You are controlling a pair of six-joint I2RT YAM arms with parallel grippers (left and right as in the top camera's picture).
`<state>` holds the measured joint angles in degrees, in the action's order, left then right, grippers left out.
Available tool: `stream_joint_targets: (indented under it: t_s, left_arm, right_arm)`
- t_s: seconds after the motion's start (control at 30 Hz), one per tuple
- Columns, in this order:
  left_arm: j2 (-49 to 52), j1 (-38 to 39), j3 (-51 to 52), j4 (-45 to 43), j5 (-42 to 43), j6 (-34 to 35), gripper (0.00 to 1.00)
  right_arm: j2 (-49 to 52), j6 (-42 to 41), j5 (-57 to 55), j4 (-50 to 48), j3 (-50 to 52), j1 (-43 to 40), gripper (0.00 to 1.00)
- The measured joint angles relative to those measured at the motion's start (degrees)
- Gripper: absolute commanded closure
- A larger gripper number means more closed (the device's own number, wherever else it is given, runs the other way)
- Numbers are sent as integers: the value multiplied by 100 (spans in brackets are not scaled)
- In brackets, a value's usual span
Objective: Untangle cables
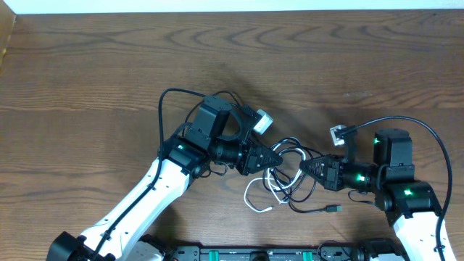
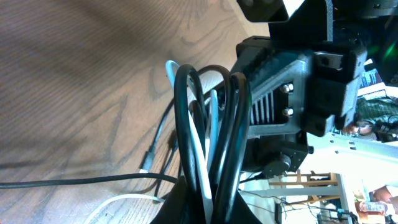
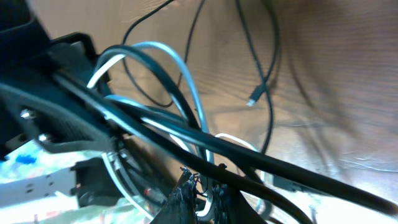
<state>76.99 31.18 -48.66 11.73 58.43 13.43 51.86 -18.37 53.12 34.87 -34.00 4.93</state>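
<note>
Facing each other over the brown wooden table (image 1: 87,87), my grippers bracket the tangle of thin black and white cables (image 1: 284,181), which stretches between them. The left gripper (image 1: 274,156) is clamped on looped strands, plain in its wrist view. The right gripper (image 1: 306,167) is equally near, and its jaws are shut. Each view shows loose ends.

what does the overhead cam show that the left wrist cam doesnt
Only overhead: the left gripper and right gripper meeting at the cables from either side. Only left wrist: a close look at black loops bunched upright at its own fingertips. Both: the cables, the right gripper and the table.
</note>
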Motion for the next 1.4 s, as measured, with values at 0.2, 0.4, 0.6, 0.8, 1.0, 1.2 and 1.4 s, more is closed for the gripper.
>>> stream_joint_targets:
  t_s: [0.2,0.4,0.6,0.8,1.0,1.2,1.4]
  left_arm:
    - [0,0,2,-85,63,0,92]
    - [0,2,15,-693,623,2,92]
    - [0,4,15,-715,800,2,92]
    - [0,9,17,-232,-197,2,92]
    - [0,7,17,26,-1604,2,92]
    - [0,-146,15,31,-2135,28,92]
    - [0,-184,17,17,-2186,138,92]
  right_arm:
    - [2,87,232,2,0,0,83]
    - [57,153,343,-9,0,0,86]
    - [129,173,525,-28,0,0,89]
    - [129,212,623,46,0,0,84]
    - [129,232,649,59,0,0,83]
    - [129,234,702,125,0,0,80]
    - [129,256,636,138,0,2,77]
